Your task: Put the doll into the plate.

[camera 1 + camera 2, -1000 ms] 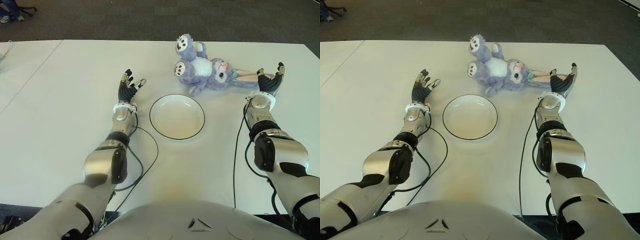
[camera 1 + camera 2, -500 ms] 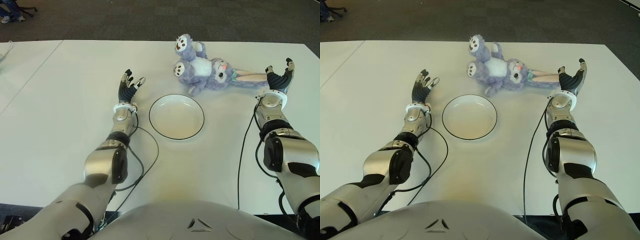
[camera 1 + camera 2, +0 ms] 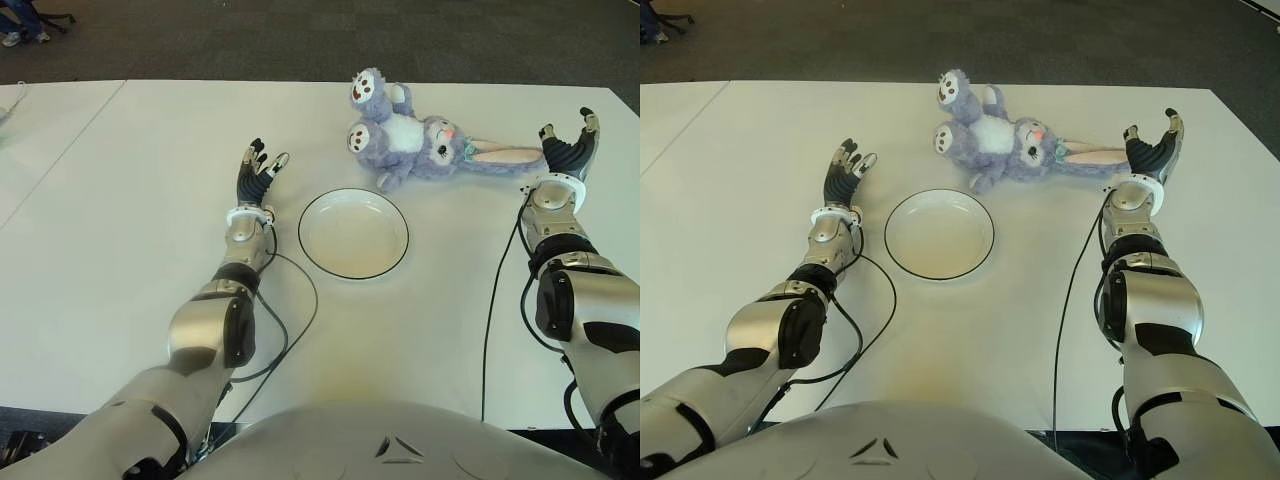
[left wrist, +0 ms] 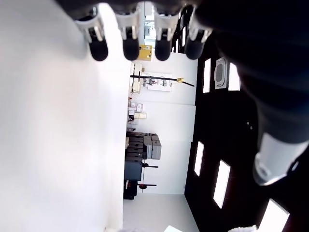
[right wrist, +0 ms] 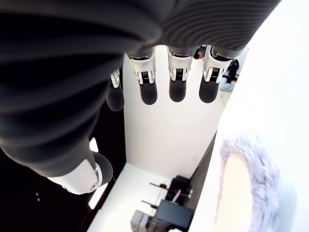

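Observation:
A purple plush doll (image 3: pixel 405 135) with long ears lies on the white table (image 3: pixel 140 200), just beyond a white plate (image 3: pixel 353 232) with a dark rim. The plate holds nothing. My right hand (image 3: pixel 565 152) is open, fingers spread, at the tip of the doll's ear (image 3: pixel 505 157) on its right side, holding nothing. In the right wrist view the ear (image 5: pixel 248 179) shows beside the straight fingers (image 5: pixel 176 87). My left hand (image 3: pixel 258 172) is open, left of the plate.
Black cables (image 3: pixel 300 300) run along both forearms over the table. A seam (image 3: pixel 70 155) crosses the table at the far left. Dark floor (image 3: pixel 250 40) lies beyond the far edge.
My right hand has moved a little to the right and is still at the tip of the doll's ear. The doll, plate and left hand have stayed put.

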